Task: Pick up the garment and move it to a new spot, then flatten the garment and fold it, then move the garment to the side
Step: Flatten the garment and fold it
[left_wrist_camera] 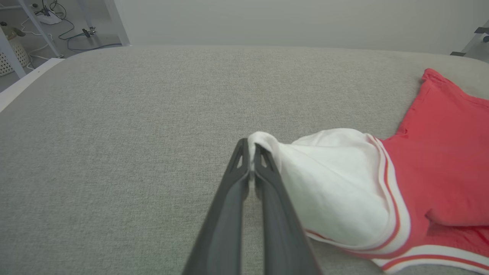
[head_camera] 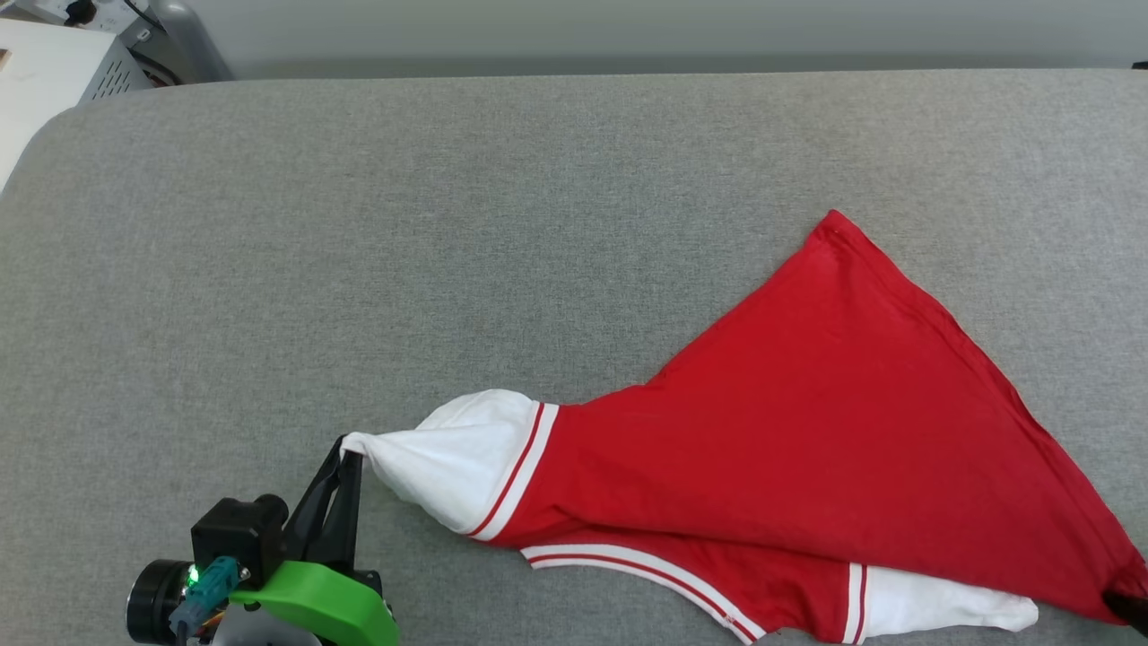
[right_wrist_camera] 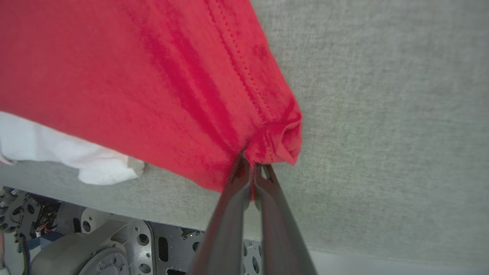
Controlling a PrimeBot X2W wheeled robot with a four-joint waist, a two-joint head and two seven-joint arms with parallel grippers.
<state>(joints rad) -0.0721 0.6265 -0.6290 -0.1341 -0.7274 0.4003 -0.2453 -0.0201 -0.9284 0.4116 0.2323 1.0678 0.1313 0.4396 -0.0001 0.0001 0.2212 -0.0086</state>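
Observation:
The garment (head_camera: 807,404) is a red T-shirt with white sleeves and striped trim, spread crookedly over the right half of the grey table (head_camera: 448,224), plain red side up. My left gripper (head_camera: 352,456) is shut on the tip of one white sleeve (left_wrist_camera: 328,179), pulled to a point near the front edge; the left wrist view shows my left gripper (left_wrist_camera: 252,149) with cloth pinched between its fingers. At the far lower right my right gripper (head_camera: 1128,603) is shut on a red hem corner (right_wrist_camera: 282,141); the right wrist view shows my right gripper (right_wrist_camera: 251,166) bunching the cloth.
White furniture and cables (head_camera: 81,45) stand beyond the table's back left corner. The left and back parts of the padded surface lie bare. The robot's base (right_wrist_camera: 95,248) shows below the table's front edge in the right wrist view.

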